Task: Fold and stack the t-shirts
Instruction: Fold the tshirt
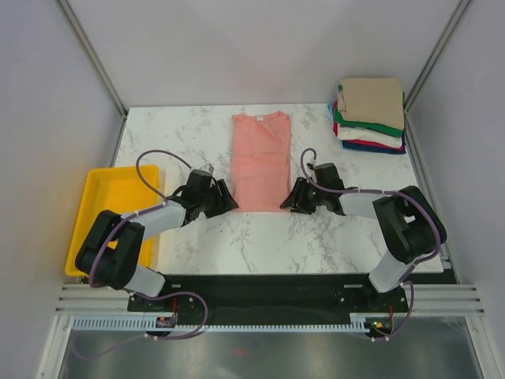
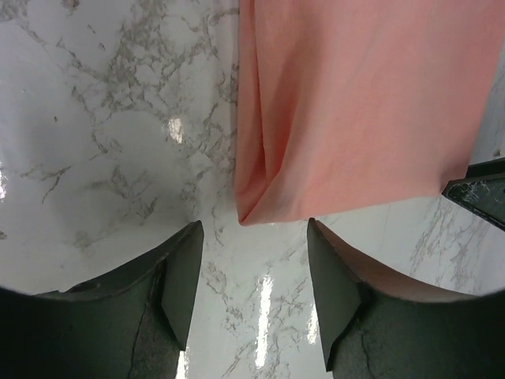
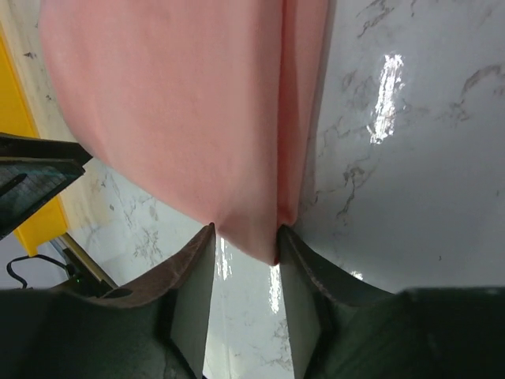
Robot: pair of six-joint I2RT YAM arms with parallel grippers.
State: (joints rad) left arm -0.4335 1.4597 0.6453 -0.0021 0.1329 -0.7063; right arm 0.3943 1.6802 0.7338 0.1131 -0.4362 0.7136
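Top external view: the salmon-pink t-shirt lies as a long strip in the middle of the worktop, my jaws at its near hem.
My left jaws stand released just before the left corner; my right jaws are apart too, the right corner between their tips, not clenched. I should pinch the 2 corners equally deep and carry the hem level toward the collar, so the fold comes square.

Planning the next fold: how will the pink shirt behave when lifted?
Likely floppy: the pink shirt lies flat with soft creased edges, so it should sag between grip points. Probably light, being thin cloth. Pushed, it may bunch rather than slide.
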